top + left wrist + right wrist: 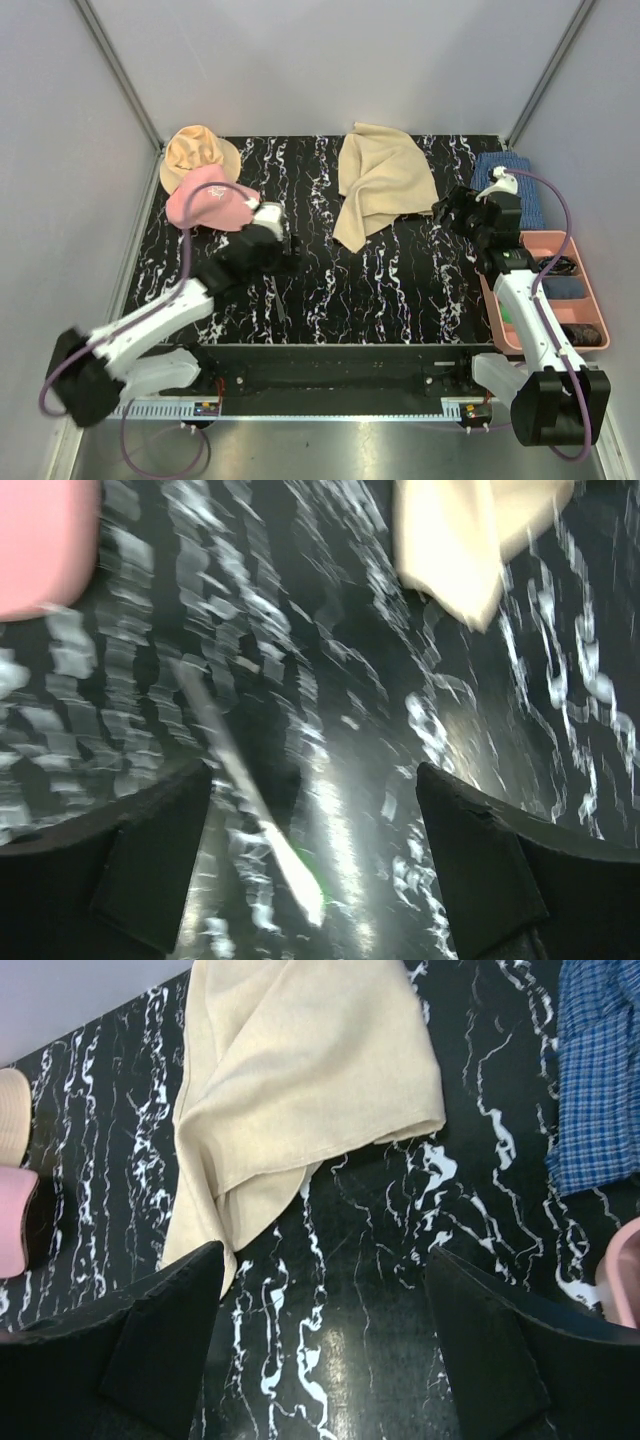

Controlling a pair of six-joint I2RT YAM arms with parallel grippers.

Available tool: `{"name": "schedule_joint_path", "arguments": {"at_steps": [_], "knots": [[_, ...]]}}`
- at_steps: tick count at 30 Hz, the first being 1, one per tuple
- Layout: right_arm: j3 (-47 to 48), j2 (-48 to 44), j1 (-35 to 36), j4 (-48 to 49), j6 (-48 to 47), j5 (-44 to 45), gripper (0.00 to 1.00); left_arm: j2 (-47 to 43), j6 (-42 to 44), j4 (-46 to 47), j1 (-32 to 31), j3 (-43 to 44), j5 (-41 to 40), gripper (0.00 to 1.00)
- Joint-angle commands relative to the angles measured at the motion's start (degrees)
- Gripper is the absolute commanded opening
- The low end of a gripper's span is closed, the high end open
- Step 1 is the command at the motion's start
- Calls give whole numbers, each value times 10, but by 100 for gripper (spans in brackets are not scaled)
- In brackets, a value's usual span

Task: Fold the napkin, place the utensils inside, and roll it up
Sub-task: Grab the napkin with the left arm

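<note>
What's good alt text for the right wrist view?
A rumpled beige napkin lies on a black, white-veined table, above the two dark fingers, which are spread open and empty at the bottom edge. A blue checked cloth sits at the right edge, a sliver of pink hat at the left.

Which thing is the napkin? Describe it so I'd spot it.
On the black marbled table, look at the middle of the far edge. The napkin lies rumpled there, between the tan hat and pink cap on the left and the blue checked cloth on the right. It alone is a plain beige cloth.
</note>
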Motion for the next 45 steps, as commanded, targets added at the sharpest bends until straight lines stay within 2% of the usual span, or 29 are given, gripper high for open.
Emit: {"name": "schedule_joint_path", "arguments": {"at_steps": [1, 5, 8, 12, 16, 28, 40, 45], "knots": [[-7, -4, 0, -8, 29, -37, 89, 136, -51, 95, -72, 75, -50, 84], [-17, -5, 1, -15, 25, -36, 90, 285, -28, 118, -122, 157, -38, 79], [-14, -4, 1, -22, 15, -31, 90, 365, -17, 106, -130, 223, -35, 74], [-4, -1, 1, -28, 8, -32, 91, 445, -24, 52, -130, 317, -63, 65], [3, 8, 0, -26, 7, -34, 91, 520, -8, 31, -130, 371, -60, 64], [2, 13, 0, -25, 6, -43, 93, 615, 9, 3, -130, 440, -79, 59], [5, 12, 1, -30, 4, -42, 93, 651, 9, 16, -119, 452, -79, 55], [7, 11, 0, -34, 2, -40, 94, 668, 5, 17, -104, 464, -50, 44]]}}
